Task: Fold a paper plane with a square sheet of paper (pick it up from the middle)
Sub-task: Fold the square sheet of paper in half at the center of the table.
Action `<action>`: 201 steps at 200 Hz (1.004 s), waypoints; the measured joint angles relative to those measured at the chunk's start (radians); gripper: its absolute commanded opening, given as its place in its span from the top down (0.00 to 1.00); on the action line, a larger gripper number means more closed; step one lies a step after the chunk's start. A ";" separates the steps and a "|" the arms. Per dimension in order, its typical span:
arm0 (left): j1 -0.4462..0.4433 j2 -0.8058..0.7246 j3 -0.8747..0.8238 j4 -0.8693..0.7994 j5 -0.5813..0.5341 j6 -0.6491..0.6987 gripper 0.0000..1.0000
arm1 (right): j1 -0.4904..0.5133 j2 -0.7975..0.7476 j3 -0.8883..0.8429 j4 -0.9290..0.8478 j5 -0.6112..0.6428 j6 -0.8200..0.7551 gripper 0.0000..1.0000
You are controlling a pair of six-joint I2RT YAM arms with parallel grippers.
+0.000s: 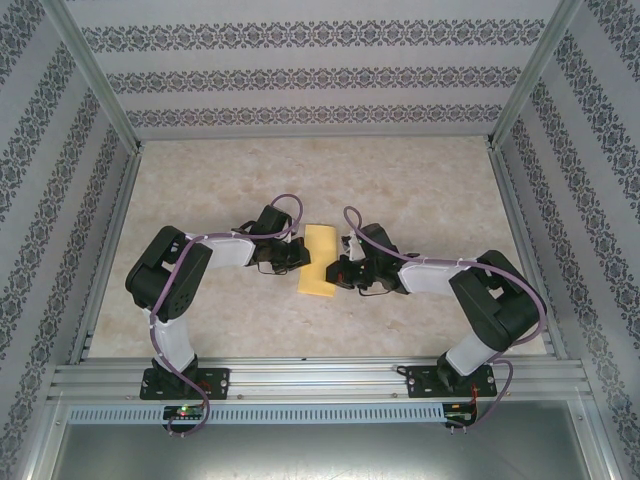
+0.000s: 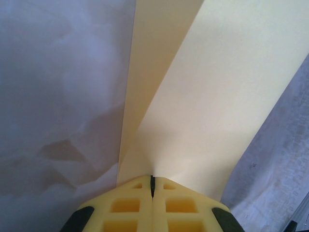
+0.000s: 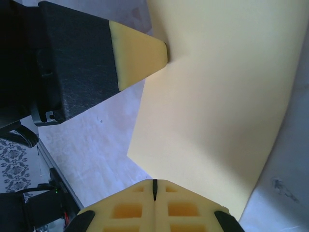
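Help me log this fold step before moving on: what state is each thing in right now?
square sheet of paper: bent along a lengthwise crease, pinched at opposite sides by both grippers, not yet plane-shaped.
left gripper: shut on the sheet's edge.
right gripper: shut on the opposite edge.

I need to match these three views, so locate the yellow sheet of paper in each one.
Top external: the yellow sheet of paper lies at the centre of the frame, mid-table.
Left wrist: the sheet fans from bottom centre up through the middle and upper right.
Right wrist: the sheet covers the centre and right side.
Shared landmark: the pale marbled tabletop beside the sheet.
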 measured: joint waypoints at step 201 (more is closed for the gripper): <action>-0.001 0.000 0.000 -0.002 0.000 0.000 1.00 | 0.028 0.002 -0.066 0.052 -0.004 0.004 0.96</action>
